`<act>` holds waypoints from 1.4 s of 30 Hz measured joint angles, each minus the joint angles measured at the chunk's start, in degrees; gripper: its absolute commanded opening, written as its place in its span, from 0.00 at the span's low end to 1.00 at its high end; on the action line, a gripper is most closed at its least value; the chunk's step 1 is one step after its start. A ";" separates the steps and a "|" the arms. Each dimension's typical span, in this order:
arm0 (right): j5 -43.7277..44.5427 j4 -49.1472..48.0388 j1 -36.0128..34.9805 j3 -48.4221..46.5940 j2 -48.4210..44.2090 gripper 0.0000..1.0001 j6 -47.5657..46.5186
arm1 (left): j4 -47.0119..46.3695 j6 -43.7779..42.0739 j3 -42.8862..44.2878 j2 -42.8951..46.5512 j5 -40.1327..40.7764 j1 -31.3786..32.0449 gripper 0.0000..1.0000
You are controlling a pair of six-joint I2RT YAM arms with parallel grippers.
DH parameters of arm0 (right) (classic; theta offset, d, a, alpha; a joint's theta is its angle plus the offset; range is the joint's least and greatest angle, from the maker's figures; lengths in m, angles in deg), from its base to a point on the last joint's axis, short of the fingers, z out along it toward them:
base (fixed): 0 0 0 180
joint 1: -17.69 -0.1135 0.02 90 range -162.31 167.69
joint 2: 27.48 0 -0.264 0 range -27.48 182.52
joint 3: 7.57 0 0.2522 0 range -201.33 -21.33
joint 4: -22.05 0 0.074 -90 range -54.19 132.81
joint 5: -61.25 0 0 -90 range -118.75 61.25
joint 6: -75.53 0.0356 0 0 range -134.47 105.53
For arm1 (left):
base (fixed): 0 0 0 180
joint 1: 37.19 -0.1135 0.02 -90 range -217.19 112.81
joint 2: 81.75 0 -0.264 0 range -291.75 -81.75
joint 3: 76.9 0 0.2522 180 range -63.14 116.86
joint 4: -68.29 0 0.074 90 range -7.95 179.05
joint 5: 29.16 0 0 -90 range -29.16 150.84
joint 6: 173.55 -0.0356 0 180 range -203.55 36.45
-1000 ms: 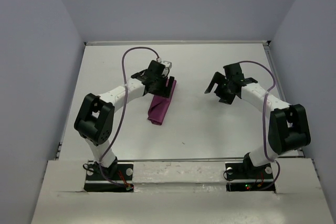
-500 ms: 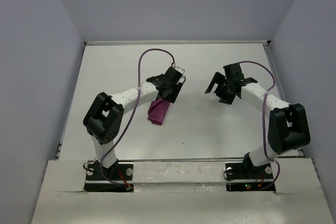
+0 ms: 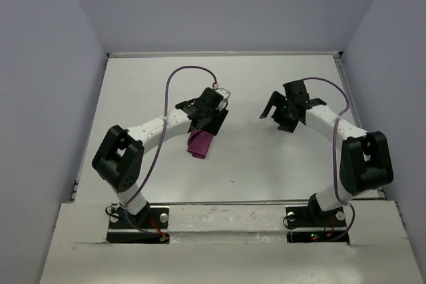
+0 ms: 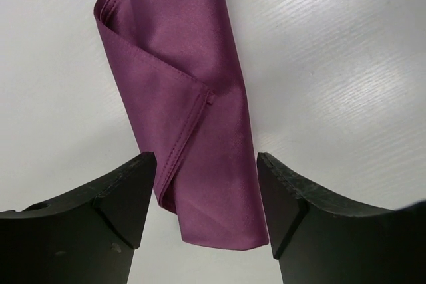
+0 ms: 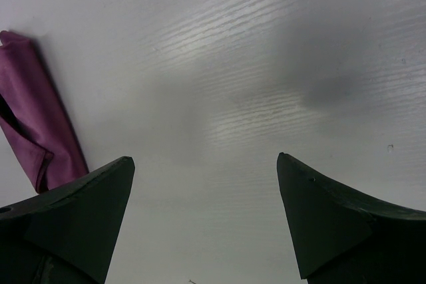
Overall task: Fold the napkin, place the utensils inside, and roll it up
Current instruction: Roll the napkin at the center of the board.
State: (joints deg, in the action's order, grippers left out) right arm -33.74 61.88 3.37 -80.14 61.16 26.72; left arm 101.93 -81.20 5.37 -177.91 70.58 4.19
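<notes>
The napkin (image 3: 198, 145) is a plum-purple cloth folded into a narrow strip, lying left of the table's centre. In the left wrist view the napkin (image 4: 193, 91) runs away from the camera, its hemmed flap on top. My left gripper (image 3: 204, 124) hovers over its far end. The left gripper (image 4: 206, 181) is open, one finger on each side of the strip's end. My right gripper (image 3: 274, 114) hangs open to the right, well apart from the cloth. The right gripper (image 5: 205, 164) holds nothing; the napkin (image 5: 33, 124) shows at that view's left edge. No utensils are in view.
The white table (image 3: 266, 164) is walled by pale panels on the left, back and right. Purple cables (image 3: 186, 71) loop above each arm. A small dark speck (image 3: 231, 181) lies on the table near the front.
My left gripper swung right over the napkin's far end, then eased back a little, covering more of the cloth. Its jaws narrowed slightly. The right arm has not moved.
</notes>
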 measured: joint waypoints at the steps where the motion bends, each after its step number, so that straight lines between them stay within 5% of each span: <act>1: 0.00 0.02 0.00 0.00 0.00 0.94 0.00 | -0.15 -0.02 -0.17 0.28 -0.46 0.00 0.70; 29: 0.00 0.02 -0.70 -0.02 0.04 0.94 0.20 | -3.21 -1.31 2.71 -8.81 4.63 0.92 0.58; 42: 0.00 0.04 -0.70 -0.37 0.22 0.94 0.20 | -3.43 -1.62 3.69 -11.34 6.05 1.31 0.39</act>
State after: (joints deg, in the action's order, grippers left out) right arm -33.74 61.92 2.67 -80.51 61.38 26.91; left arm 98.50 -82.82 9.06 -189.25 76.64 5.51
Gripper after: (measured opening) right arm 0.939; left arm 0.426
